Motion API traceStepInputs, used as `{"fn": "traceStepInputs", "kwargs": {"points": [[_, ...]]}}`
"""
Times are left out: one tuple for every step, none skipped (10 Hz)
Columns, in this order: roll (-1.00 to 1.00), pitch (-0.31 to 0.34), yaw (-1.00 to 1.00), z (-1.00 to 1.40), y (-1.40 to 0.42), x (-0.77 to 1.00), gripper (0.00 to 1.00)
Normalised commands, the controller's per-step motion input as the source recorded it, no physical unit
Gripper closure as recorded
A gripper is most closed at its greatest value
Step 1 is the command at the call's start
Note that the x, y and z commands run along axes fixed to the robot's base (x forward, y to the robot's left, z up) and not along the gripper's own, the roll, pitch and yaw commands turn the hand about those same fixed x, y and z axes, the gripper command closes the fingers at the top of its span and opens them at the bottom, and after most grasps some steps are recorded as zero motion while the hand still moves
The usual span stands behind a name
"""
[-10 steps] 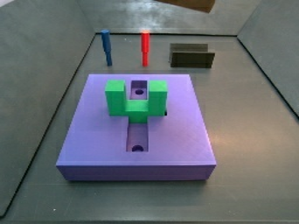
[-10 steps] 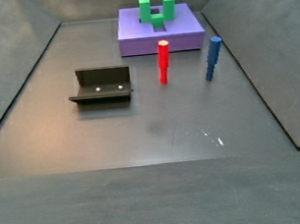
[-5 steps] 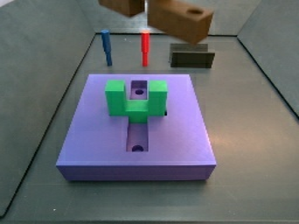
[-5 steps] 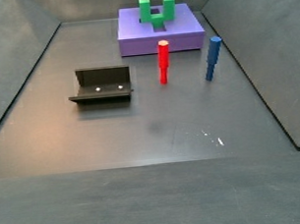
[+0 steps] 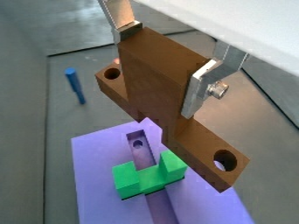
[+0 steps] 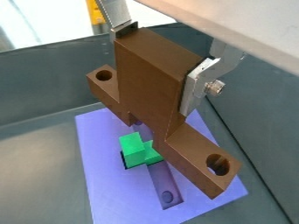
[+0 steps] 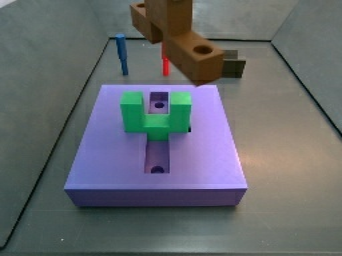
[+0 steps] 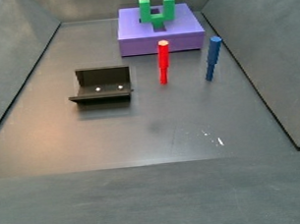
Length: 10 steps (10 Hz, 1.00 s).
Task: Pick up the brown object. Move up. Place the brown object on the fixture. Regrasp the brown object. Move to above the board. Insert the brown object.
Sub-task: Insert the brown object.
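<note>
My gripper (image 5: 163,61) is shut on the brown object (image 5: 212,159), a brown bar with a hole near each end and a thick upright block that the silver fingers (image 5: 200,87) clamp. Both wrist views show it so, with the gripper (image 6: 162,59) holding the brown object (image 6: 194,154) in the air above the purple board (image 6: 105,168). In a side view the brown object (image 7: 195,56) hangs tilted over the board's (image 7: 201,150) far end. The green U-shaped block (image 7: 147,113) straddles the board's groove (image 7: 156,156). The dark fixture (image 8: 101,86) stands apart on the floor.
A red peg (image 8: 164,61) and a blue peg (image 8: 214,58) stand upright beside the fixture. The brown object partly hides the fixture (image 7: 233,66) in a side view. Grey walls enclose the floor on all sides.
The brown object has come down from the picture's upper edge and moved left, now hanging lower over the board's far end. Nothing on the floor has moved.
</note>
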Motion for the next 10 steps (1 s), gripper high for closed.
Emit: {"fn": "traceStepInputs", "kwargs": {"points": [[-0.20,0.000,-0.83,-0.24,-0.04,0.00,1.00],[-0.20,0.033,-0.82,-0.27,-0.02,0.00,1.00],[-0.20,0.047,-0.79,-0.31,-0.01,0.02,1.00],[-0.18,0.074,-0.84,-0.36,0.00,0.00,1.00],[-0.15,0.099,-0.87,-0.46,0.00,0.00,1.00],[-0.15,0.159,-0.85,-0.50,0.00,0.03,1.00],[-0.16,0.207,-0.75,-0.47,0.00,0.13,1.00],[-0.05,0.164,-0.58,-0.32,-0.15,0.28,1.00],[0.05,0.117,-0.31,-0.14,-0.18,0.00,1.00],[0.05,0.000,0.00,0.00,-0.22,-0.21,1.00]]}}
